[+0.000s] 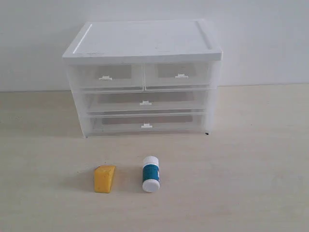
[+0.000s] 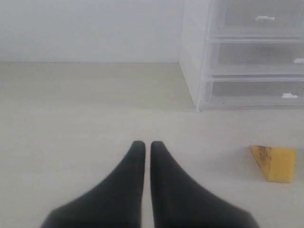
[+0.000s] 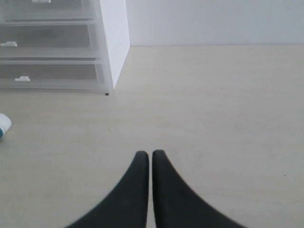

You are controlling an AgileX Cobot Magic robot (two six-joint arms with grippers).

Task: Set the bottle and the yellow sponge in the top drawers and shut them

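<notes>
Two top drawers (image 1: 107, 76) shut, cabinet (image 1: 145, 41) at 12 o'clock; sponge (image 1: 105, 178) at 7 and bottle (image 1: 151, 174) at 6 lie on the table (image 1: 251, 169), apart. Left gripper (image 2: 143, 145) and right gripper (image 3: 146, 154) are clenched on nothing, clear of both items. Judged: no step begun yet; next move calls for parting the jaws and pulling a drawer tab (image 1: 105, 78).

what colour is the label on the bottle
Teal-blue, on the white bottle; the exterior view shows it best.

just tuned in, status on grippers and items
Left gripper, right gripper shut, empty. White plastic bottle, yellow foam wedge sponge on table. Translucent top drawers closed. Nothing blocking.
</notes>
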